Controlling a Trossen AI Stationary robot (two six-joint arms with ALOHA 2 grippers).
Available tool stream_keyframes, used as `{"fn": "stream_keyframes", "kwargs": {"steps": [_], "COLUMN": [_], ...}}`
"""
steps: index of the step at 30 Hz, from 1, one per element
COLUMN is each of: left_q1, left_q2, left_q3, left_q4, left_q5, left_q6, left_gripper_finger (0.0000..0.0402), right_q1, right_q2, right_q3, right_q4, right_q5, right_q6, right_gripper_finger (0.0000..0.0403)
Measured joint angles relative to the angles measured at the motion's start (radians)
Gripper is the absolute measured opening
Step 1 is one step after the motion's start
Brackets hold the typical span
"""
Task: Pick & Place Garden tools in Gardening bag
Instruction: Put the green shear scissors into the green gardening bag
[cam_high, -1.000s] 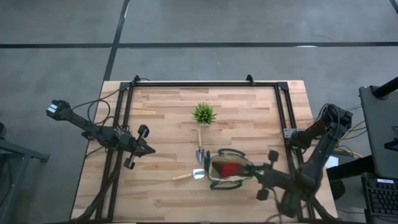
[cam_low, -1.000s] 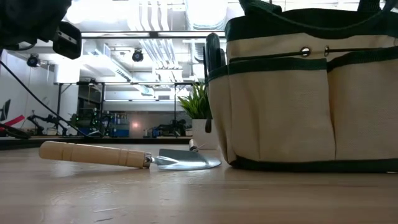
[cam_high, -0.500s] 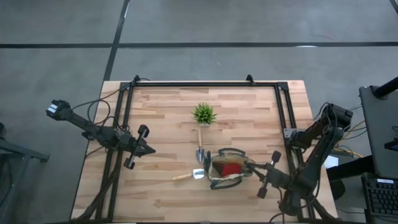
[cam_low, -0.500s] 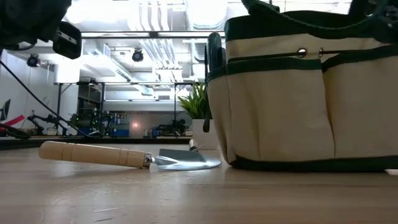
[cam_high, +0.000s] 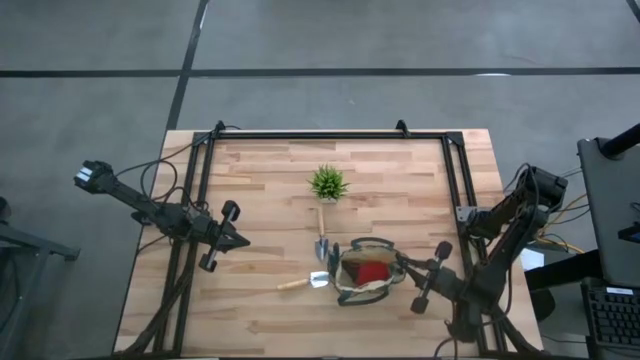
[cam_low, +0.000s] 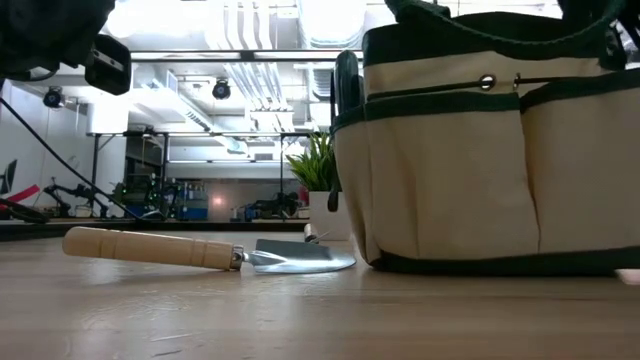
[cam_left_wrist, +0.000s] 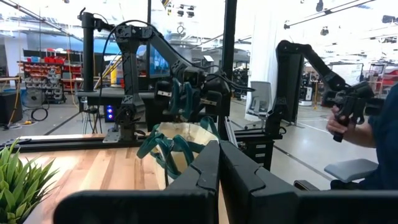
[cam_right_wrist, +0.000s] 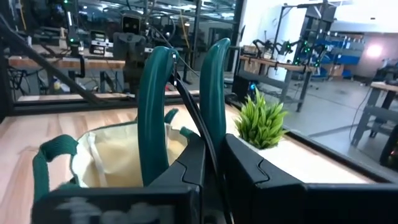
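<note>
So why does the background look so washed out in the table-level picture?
In the low view, bright ceiling lights glare white behind the gardening bag, and the trowel blade shines. In the high view, light is even with soft shadows around the potted plant.

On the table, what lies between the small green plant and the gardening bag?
In the high view, one trowel lies between the plant and the gardening bag, handle toward the plant, blade near the bag's rim.
</note>
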Motion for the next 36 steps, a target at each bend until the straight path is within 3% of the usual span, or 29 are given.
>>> {"fn": "stream_keyframes", "kwargs": {"steps": [6,16,24,36], "left_q1": [0.000,0.000,0.000,0.000], "left_q2": [0.000,0.000,0.000,0.000], "left_q3": [0.000,0.000,0.000,0.000], "left_q4": [0.000,0.000,0.000,0.000], "left_q5": [0.000,0.000,0.000,0.000], "left_q6": [0.000,0.000,0.000,0.000], "left_gripper_finger": [0.0012,0.0012,0.0012,0.0012], "right_q1": [0.000,0.000,0.000,0.002], "right_q2": [0.000,0.000,-0.008,-0.114], "right_q3": [-0.063,-0.066,-0.026,-0.016], "right_q4": [0.098,0.106,0.102,0.067], "right_q5": [-0.016,-0.088,-0.140,-0.272], "right_q6": [-0.019,-0.030,-0.169,-0.179], "right_gripper_finger": [0.0027,0.0083,0.0072,0.0050]}}
